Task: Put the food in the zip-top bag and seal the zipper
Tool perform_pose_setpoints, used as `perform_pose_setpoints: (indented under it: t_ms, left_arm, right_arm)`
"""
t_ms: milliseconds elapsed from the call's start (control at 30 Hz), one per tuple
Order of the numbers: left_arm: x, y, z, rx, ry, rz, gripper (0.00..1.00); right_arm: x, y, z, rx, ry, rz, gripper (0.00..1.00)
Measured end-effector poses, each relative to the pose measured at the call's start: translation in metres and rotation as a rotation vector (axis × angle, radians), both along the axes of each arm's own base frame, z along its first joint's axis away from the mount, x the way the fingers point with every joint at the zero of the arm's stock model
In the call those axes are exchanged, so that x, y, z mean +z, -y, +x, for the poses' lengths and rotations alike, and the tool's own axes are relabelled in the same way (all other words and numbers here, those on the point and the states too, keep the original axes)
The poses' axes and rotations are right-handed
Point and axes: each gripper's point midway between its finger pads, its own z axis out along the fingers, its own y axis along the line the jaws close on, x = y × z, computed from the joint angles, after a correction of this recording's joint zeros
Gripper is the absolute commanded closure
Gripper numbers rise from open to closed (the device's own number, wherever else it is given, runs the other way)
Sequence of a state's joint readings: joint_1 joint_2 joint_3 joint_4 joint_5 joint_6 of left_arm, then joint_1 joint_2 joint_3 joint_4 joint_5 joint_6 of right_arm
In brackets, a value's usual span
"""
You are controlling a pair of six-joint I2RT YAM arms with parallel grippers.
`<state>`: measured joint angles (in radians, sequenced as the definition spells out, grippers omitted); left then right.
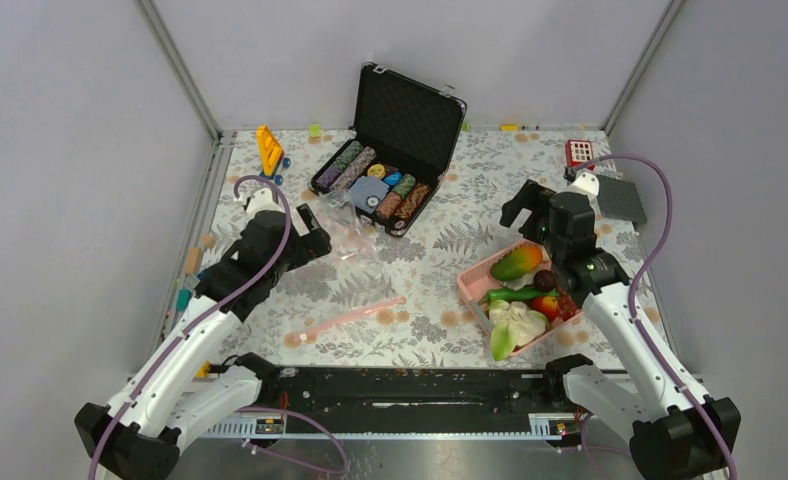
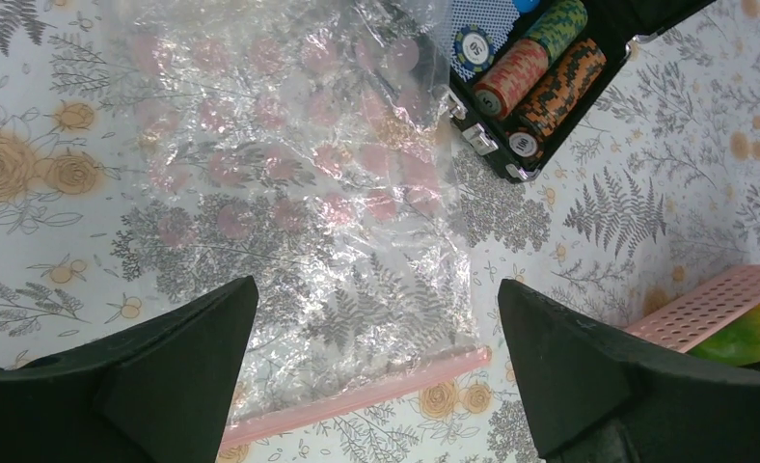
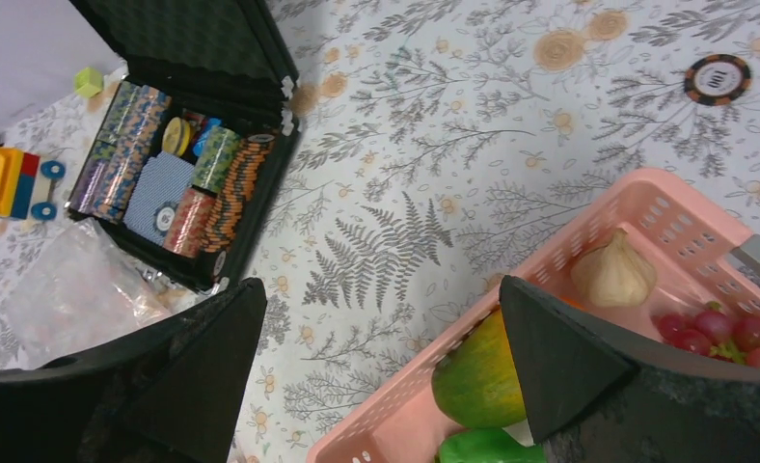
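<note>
Zip-top bag point(image 2: 299, 193) lies flat on the tabletop point(image 1: 420, 270) against the poker-chip case point(image 2: 550, 77), zipper point(image 2: 357, 395) nearest me, so my left tool point(image 2: 376, 289) hangs spread above it, presumably to take its mouth, while my right tool point(image 3: 381, 289), likewise spread and empty-handed, hovers over the pink basket point(image 3: 646, 207) holding the toy food point(image 3: 477, 371).

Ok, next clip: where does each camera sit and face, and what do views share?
Top external: above and behind the bases, looking down across the table; left arm and right arm show.
Left wrist: looks down on the zip-top bag and zipper, between the left fingers.
Right wrist: looks down over the pink basket and mango toward the chip case, between the right fingers.
Shared: both wrist views catch the chip case and pink basket.
</note>
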<state>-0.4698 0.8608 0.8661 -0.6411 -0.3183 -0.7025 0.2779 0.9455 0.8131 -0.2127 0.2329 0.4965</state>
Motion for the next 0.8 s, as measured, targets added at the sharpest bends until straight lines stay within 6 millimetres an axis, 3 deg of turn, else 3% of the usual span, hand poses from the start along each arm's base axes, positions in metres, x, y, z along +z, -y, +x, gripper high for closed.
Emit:
perform_pose_setpoints:
  t_ms: [200, 400, 533, 700, 800]
  left_arm:
    - [-0.017, 0.018, -0.001, -0.090, -0.010, -0.008, 0.01]
    - [-0.058, 0.061, -0.017, -0.286, -0.126, 0.061, 0.01]
    - [-0.087, 0.089, -0.036, -0.444, -0.212, 0.140, 0.01]
    - [-0.123, 0.118, -0.074, -0.651, -0.320, 0.325, 0.01]
    - [-0.136, 0.129, -0.085, -0.723, -0.356, 0.439, 0.02]
  right_arm:
    - [-0.010, -0.021, -0.003, 0.111, 0.007, 0.053, 0.00]
    - [-0.012, -0.043, -0.007, 0.227, 0.014, 0.104, 0.00]
    - [-0.007, -0.057, -0.006, 0.297, 0.034, 0.138, 0.00]
    - [-0.020, -0.073, -0.008, 0.379, -0.018, 0.172, 0.00]
    - [-0.023, -0.078, -0.010, 0.406, -0.034, 0.183, 0.00]
